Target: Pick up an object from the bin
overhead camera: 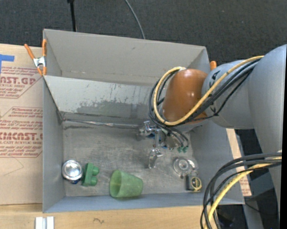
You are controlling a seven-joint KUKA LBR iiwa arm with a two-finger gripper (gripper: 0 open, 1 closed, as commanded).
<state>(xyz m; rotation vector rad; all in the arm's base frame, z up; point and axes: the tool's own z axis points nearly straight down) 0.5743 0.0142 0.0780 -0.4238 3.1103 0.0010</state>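
- The light is even and fairly bright and comes from above, so shadows have soft edges.
- The bin's (113, 53) upper back wall is its palest part. Its floor is a duller grey, with a streaky lighter sheen just below that wall.
- A soft shadow lies on the bin floor beneath the arm (258, 93), darkest under the orange cover (182, 94).
- The cover has a broad, gentle highlight on its upper curve.
- The silver lid (72, 170) at front left glares almost white.
- The green cup (126, 184) looks matt and softly shaded.
- The floor (185, 18) beyond the bin is dim, nearly black.
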